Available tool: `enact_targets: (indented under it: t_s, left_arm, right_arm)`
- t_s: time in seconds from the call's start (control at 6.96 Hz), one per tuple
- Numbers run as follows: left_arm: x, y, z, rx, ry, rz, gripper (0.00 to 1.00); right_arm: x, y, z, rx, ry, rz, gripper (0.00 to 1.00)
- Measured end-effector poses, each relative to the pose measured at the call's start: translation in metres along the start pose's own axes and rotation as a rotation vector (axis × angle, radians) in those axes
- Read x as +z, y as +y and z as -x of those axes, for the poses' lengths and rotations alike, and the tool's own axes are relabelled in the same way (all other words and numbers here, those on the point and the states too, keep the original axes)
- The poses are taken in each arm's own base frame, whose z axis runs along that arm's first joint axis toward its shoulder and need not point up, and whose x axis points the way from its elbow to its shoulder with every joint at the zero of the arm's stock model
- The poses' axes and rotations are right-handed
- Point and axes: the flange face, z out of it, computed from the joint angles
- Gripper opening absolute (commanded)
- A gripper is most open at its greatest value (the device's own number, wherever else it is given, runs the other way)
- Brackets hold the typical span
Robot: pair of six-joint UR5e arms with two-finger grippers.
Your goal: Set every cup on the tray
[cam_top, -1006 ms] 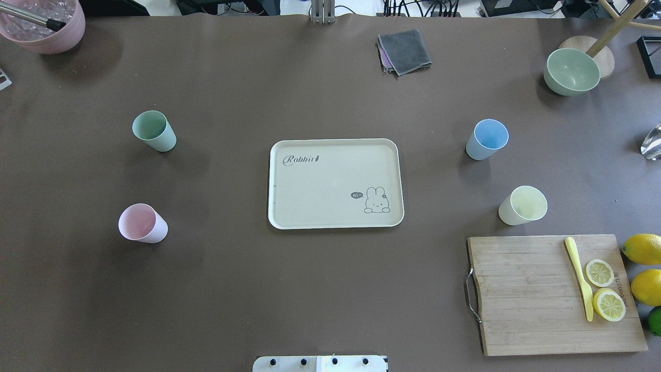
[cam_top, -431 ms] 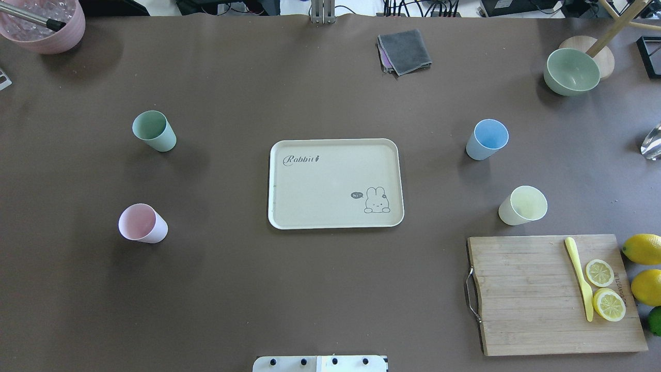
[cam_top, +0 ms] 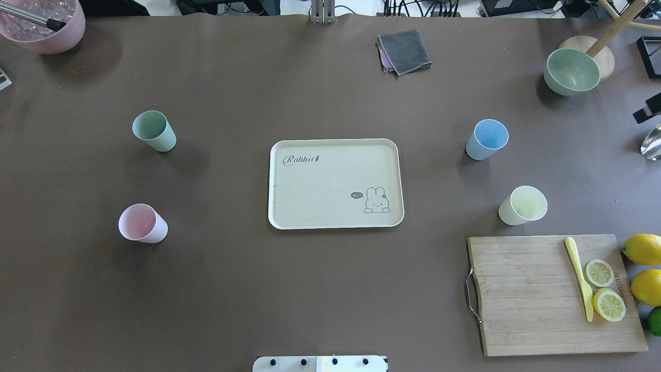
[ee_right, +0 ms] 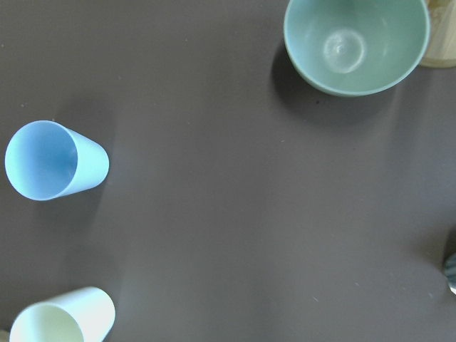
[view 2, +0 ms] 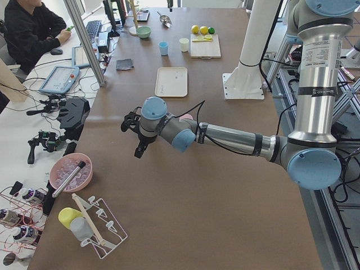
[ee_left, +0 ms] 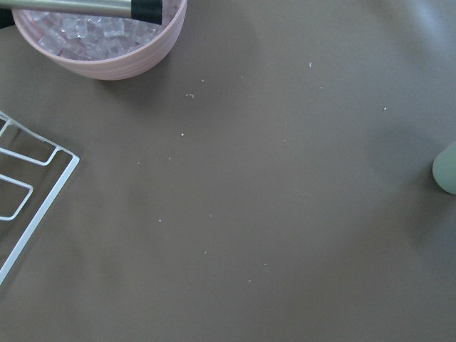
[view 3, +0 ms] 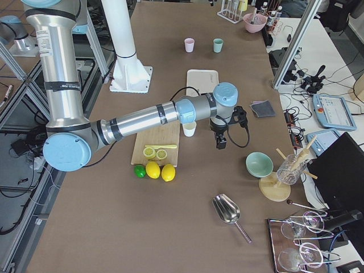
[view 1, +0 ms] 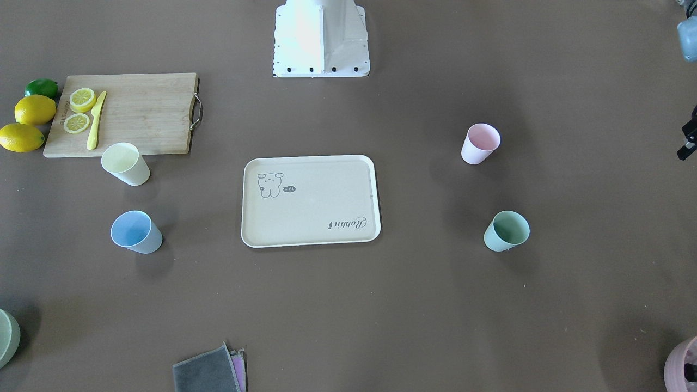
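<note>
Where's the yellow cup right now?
In the overhead view the yellow cup stands on the table at the right, just past the wooden cutting board's far edge, with the blue cup beyond it and the tray to its left.

We see the cream tray [cam_top: 330, 181] lying flat at mid-table (its bunny drawing and "Rabbit" script face up). All four tumblers stand upright on the table, well apart from it: the mint green cup [cam_top: 154, 130] and pink cup [cam_top: 142, 223] on its left, the light blue cup [cam_top: 486, 139] and pale yellow cup [cam_top: 522, 205] on its right.
</note>
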Motion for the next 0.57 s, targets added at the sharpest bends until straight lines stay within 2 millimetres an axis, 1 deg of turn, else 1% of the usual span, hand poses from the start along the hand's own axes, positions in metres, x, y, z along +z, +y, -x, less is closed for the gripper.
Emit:
enact_targets:
  t_s: [0.14, 0.29, 0.43, 0.57]
  left_arm:
    - [0.008, -0.004, -0.014, -0.053, 0.016, -0.007, 0.98]
    - [0.016, -0.005, -0.03, -0.099, 0.038, -0.021, 0.98]
    - [0.027, -0.004, -0.048, -0.132, 0.055, -0.032, 0.98]
    - [0.038, -0.001, -0.061, -0.146, 0.054, -0.035, 0.98]
  right_arm:
    - [0.02, -0.008, 0.032, 0.057, 0.017, -0.013, 1.0]
    - [0.036, -0.008, 0.054, 0.098, 0.018, -0.045, 1.0]
    - [0.05, -0.001, 0.067, 0.118, 0.002, -0.066, 1.0]
    - [0.065, 0.014, 0.074, 0.122, -0.02, -0.07, 1.0]
